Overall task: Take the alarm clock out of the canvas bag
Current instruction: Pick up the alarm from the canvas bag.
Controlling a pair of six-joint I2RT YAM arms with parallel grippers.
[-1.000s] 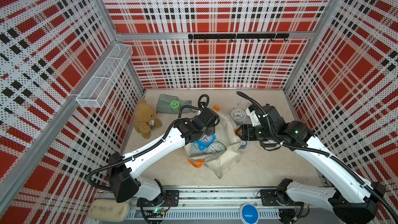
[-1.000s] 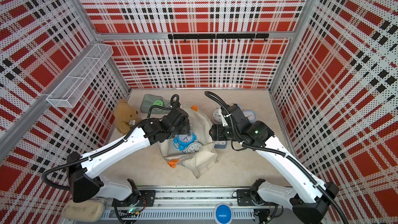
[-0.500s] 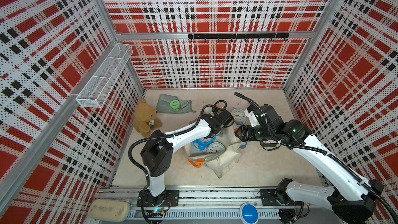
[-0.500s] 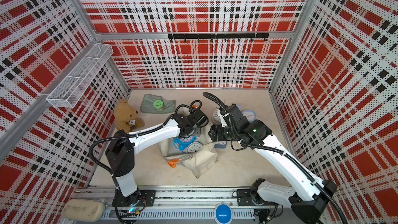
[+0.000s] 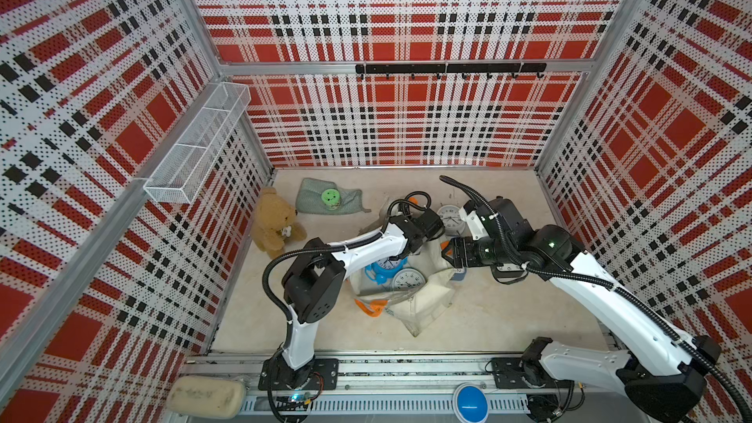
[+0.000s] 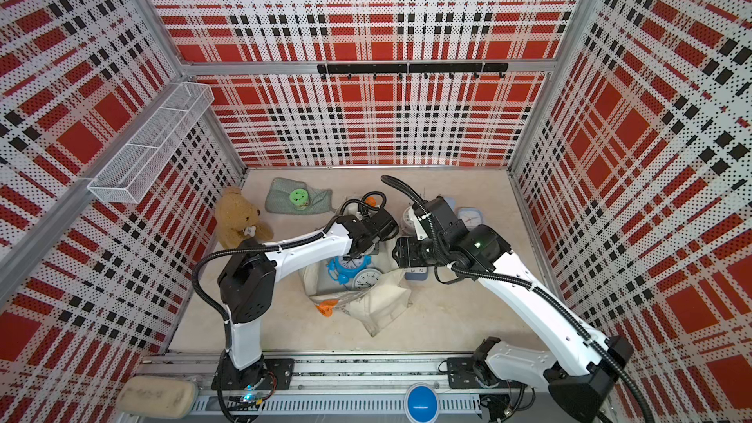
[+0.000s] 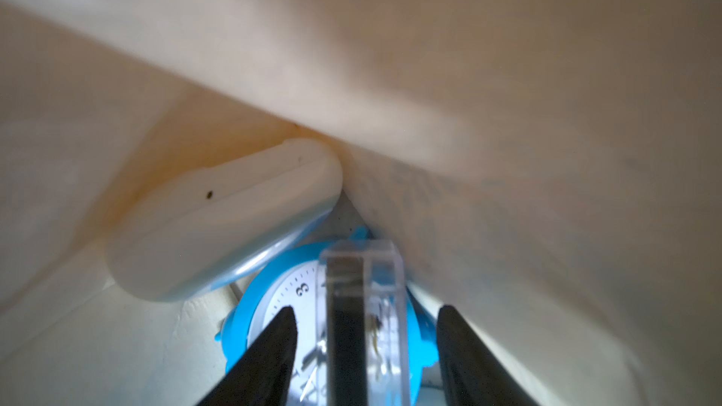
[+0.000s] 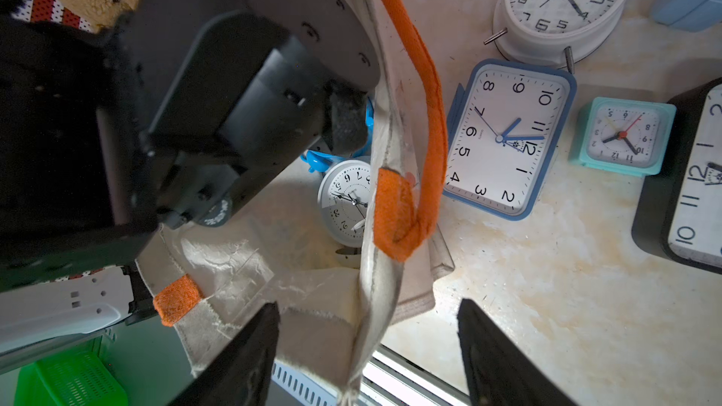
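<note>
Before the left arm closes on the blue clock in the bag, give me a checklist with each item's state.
1. Left jaws inside the canvas bag: ok.
2. Blue alarm clock between the left jaws, which stand apart: not ok, a clear block stands there and the blue clock lies behind it.
3. Left jaws touching the clock's sides: cannot tell.
4. Blue clock free of neighbours: not ok, the white clock lies close beside it and may get dragged along.
5. Bag mouth held: not ok, the bag rim runs between the right jaws, which are open and do not pinch it.
6. Orange handle outside the bag mouth, away from the left jaws: ok.
</note>
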